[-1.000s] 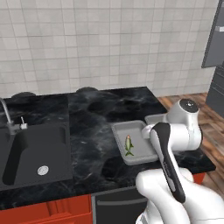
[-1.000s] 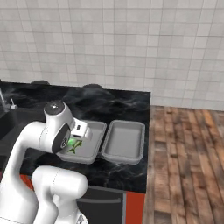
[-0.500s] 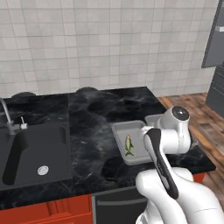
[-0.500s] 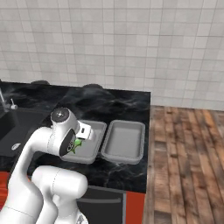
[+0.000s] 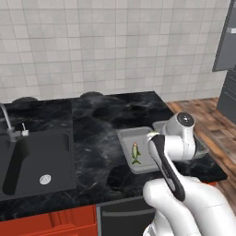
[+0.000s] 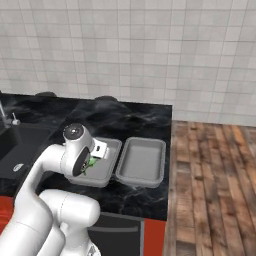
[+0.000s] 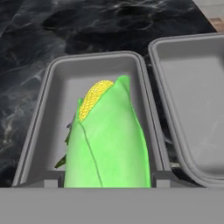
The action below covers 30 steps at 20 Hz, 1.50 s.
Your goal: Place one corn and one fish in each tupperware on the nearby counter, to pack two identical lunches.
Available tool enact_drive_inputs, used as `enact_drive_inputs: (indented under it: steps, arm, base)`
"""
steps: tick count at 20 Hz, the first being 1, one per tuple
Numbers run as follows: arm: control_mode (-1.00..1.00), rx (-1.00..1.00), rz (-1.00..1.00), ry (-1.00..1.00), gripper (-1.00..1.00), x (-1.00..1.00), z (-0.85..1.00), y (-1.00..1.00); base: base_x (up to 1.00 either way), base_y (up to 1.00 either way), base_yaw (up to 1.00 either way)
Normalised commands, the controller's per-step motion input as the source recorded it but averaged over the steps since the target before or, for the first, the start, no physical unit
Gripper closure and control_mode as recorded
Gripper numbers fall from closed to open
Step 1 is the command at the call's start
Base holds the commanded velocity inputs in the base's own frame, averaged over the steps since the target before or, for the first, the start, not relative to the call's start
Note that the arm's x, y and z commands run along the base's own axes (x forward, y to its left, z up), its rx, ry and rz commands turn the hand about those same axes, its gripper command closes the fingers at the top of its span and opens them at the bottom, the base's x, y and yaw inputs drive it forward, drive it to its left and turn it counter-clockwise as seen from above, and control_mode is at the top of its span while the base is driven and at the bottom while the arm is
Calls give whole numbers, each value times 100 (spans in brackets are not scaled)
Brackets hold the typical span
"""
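Corn [image 7: 107, 140]: smooth lime-green husk, yellow kernelled tip, seen lower centre of the hand view, clamped by the gripper [image 7: 107, 179] over the left tupperware [image 7: 43, 109].
Left base view: slim fish [image 5: 135, 153] lies in a matte grey tray [image 5: 124, 138], frame centre.
Right base view: right tupperware [image 6: 142, 161], rounded corners, on veined black counter [image 6: 145, 120].

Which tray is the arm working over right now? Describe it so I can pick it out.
On the black counter, two light-grey trays sit side by side near its end by the wood floor. It is the tray nearer the sink, under the gripper. Unlike the empty tray, it holds a fish.
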Motion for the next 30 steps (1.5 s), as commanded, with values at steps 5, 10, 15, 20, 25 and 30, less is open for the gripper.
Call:
enact_drive_inputs:
  steps: [5, 10, 15, 20, 25, 30]
  arm:
    - [-100, 0, 0, 6, 100, 8, -47, 0]
    - [-100, 0, 0, 12, 100, 10, -61, 0]
    - [-100, 0, 0, 4, 100, 20, -46, 0]
    - [-100, 0, 0, 2, 100, 18, -47, 6]
    - [-100, 0, 0, 3, 100, 17, -50, 17]
    - [-100, 0, 0, 2, -100, 13, -35, 9]
  base:
    - [0, 0, 0]
    - [0, 0, 0]
    - [0, 0, 0]
    - [0, 0, 0]
    - [0, 0, 0]
    - [0, 0, 0]
